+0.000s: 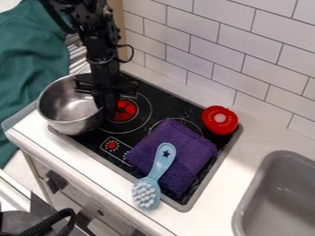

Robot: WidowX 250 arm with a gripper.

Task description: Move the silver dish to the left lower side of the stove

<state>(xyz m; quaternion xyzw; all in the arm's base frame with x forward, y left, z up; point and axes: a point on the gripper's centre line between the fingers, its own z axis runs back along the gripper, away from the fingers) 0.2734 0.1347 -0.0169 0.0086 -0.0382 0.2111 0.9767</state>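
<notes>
The silver dish, a round metal bowl, is at the left end of the black stove top, and its left side reaches past the stove's edge. From the top left the black arm comes down, and its gripper is at the dish's right rim, over the stove's left part. The gripper covers part of that rim, and whether it holds the rim cannot be made out.
A folded purple cloth lies on the stove's right half, with a light blue brush on top. A red round object is at the stove's back right corner. A grey sink is at the lower right, and a tiled wall runs behind.
</notes>
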